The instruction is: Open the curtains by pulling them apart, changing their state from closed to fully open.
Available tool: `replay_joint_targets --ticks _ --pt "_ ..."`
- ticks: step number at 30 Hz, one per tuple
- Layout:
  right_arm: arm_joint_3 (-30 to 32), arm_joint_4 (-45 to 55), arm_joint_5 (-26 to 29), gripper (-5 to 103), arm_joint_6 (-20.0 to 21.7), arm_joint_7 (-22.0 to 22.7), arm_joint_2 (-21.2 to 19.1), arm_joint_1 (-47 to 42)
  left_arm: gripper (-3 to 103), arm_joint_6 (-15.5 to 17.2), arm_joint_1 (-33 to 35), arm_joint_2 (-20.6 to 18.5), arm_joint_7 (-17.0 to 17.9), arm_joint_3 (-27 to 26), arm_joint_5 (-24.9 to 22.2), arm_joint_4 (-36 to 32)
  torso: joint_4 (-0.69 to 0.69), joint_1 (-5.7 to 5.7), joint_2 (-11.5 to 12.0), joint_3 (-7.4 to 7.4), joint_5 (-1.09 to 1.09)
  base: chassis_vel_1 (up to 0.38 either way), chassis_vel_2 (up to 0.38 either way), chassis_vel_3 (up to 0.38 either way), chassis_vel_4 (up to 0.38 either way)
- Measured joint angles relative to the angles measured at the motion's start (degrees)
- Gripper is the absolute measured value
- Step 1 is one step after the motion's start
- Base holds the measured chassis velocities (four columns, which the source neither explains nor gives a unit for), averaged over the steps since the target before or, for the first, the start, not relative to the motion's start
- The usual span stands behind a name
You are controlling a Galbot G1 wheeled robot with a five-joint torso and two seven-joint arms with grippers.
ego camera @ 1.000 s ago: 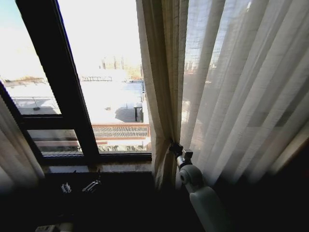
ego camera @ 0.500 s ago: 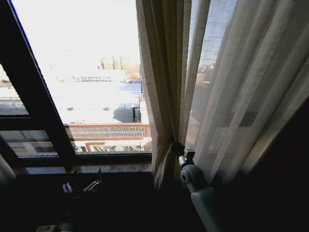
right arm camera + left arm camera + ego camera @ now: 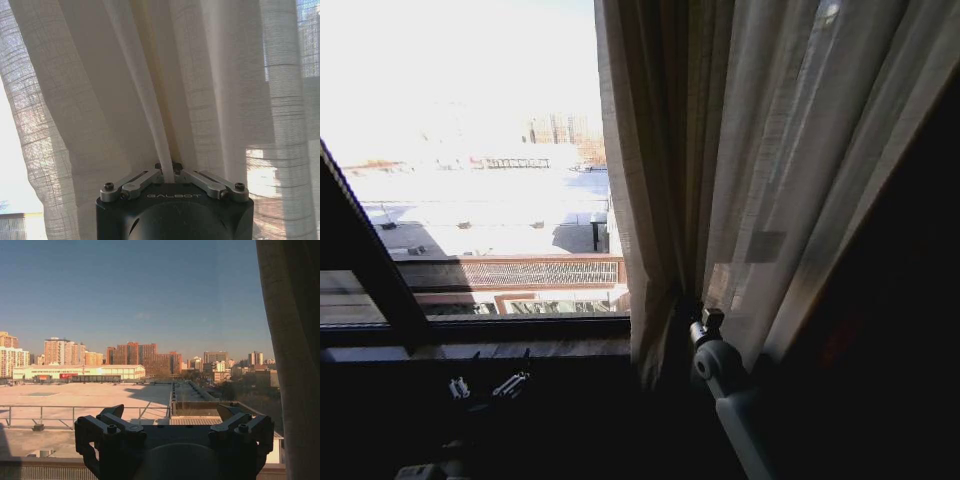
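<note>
Right gripper (image 3: pixel 167 176) pinched on fold of sheer cream pleated curtains (image 3: pixel 150 90). Left gripper (image 3: pixel 172 432) spread, idle. Advise steady sideways pull, grip firm.

Upper-floor room in a city building, dark-framed window (image 3: pixel 380 290) with a sill (image 3: pixel 520 347), tall sheer curtains (image 3: pixel 750 160), outside flat rooftops (image 3: pixel 85 395) and apartment blocks (image 3: pixel 135 357) under clear sky

The curtains (image 3: pixel 760 170) run past the top edge; their folds hide the right gripper's (image 3: pixel 688 308) fingertips.
</note>
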State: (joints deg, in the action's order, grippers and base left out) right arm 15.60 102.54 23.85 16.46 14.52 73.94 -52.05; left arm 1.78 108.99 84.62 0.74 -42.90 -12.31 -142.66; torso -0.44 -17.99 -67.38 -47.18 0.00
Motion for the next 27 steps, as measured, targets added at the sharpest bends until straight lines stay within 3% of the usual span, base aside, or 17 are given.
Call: replay_joint_targets --ticks 9,13,17,27 --pt "0.8 -0.4 -0.2 0 -0.5 -0.6 -0.1 -0.3 100 0.0 -0.1 0.1 0.0 0.0 -0.1 0.2 -0.01 0.0 0.0 -0.01 0.03 -0.255 -0.286 0.278 0.285" --pt "2.0 -1.3 -0.3 0 -0.5 -0.6 -0.4 -0.5 100 0.0 -0.3 0.1 -0.1 0.1 -0.1 0.3 -0.02 0.0 0.0 -0.01 0.04 -0.068 -0.027 0.059 0.03" --pt "4.7 -3.2 -0.7 0 -0.6 -0.6 -0.7 -0.4 100 0.0 -0.3 0.1 0.0 0.1 -0.1 0.3 0.03 -0.01 0.0 0.0 -0.08 0.0 0.0 0.0 0.0" --pt "14.8 -10.6 -1.7 0 -1.7 1.6 -4.1 2.1 100 -0.7 -0.3 0.3 0.0 0.0 -0.5 0.3 -0.01 0.0 0.0 0.0 0.04 0.021 0.025 -0.019 -0.014"
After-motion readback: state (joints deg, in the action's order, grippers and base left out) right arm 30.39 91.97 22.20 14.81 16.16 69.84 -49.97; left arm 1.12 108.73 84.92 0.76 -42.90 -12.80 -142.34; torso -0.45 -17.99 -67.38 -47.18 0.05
